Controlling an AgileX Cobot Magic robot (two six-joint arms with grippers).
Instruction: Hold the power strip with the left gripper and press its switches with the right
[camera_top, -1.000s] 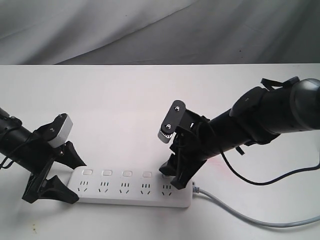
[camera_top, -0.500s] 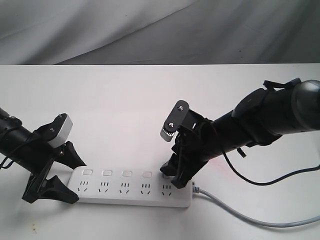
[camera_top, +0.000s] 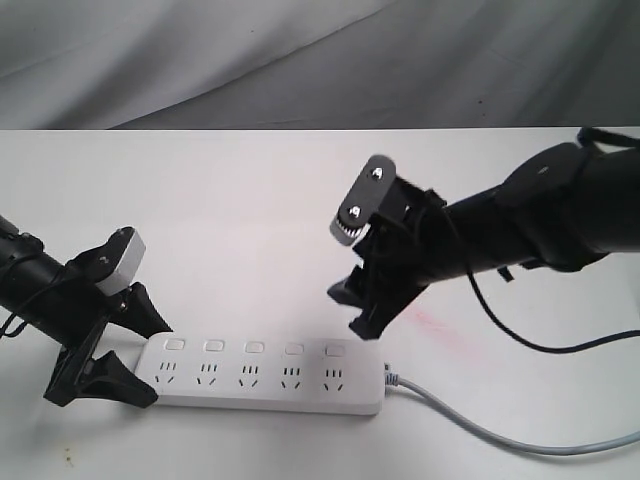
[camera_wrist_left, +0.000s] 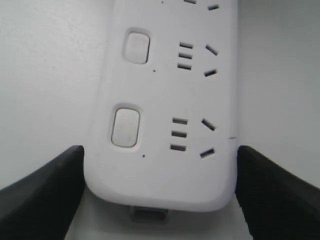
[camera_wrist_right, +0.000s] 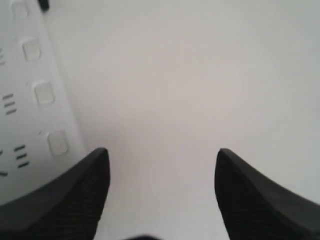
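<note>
The white power strip (camera_top: 270, 395) lies along the near side of the table, its grey cord (camera_top: 480, 430) trailing off to the right. Five square switches (camera_top: 254, 347) run along its far edge. My left gripper (camera_top: 160, 362) clamps the strip's left end, one black finger against each long side. In the left wrist view the power strip (camera_wrist_left: 160, 100) fills the left gripper (camera_wrist_left: 160, 150), with two switches (camera_wrist_left: 125, 126) showing. My right gripper (camera_top: 350, 310) hangs open above the rightmost switch (camera_top: 335, 351), clear of it. The right gripper (camera_wrist_right: 162, 152) holds nothing; the power strip (camera_wrist_right: 20, 100) lies off to one side.
The white table (camera_top: 250, 220) ends at a far edge (camera_top: 300, 129) with grey cloth (camera_top: 300, 60) behind. A loose black cable (camera_top: 540, 345) loops from the right arm (camera_top: 540, 215) over the table. A faint pink mark (camera_top: 432, 320) shows on the table.
My right gripper has lifted off the rightmost switch and moved up and slightly right. The left gripper and the strip have stayed put.
</note>
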